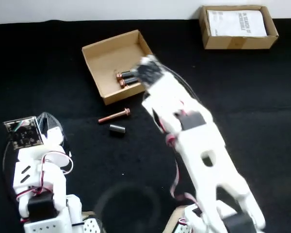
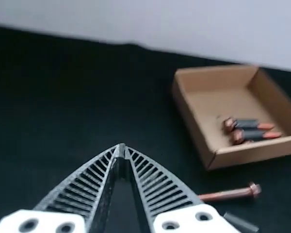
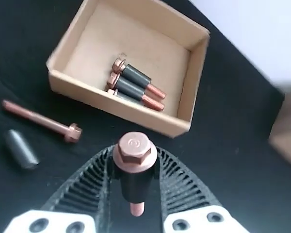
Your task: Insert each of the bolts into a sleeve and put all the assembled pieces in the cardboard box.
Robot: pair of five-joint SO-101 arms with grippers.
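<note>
The open cardboard box (image 1: 108, 57) holds bolts pushed into dark sleeves (image 1: 127, 78), lying side by side (image 3: 134, 83). My right gripper (image 1: 146, 72) hangs over the box's near right corner, shut on another copper bolt in a sleeve (image 3: 133, 167), head up. In front of the box (image 3: 111, 104) a bare copper bolt (image 1: 114, 116) and a loose dark sleeve (image 1: 117, 129) lie on the black table. My left gripper (image 2: 120, 148) is shut on nothing, raised at the near left (image 1: 49, 122), well short of the box (image 2: 252, 153), the bolt (image 2: 230, 194) and the sleeve (image 2: 240, 223).
A second cardboard box (image 1: 237, 42) with a printed sheet in it stands at the far right corner. The right arm's white body (image 1: 203, 150) stretches across the table from the near edge to the box. A white wall borders the table's far side.
</note>
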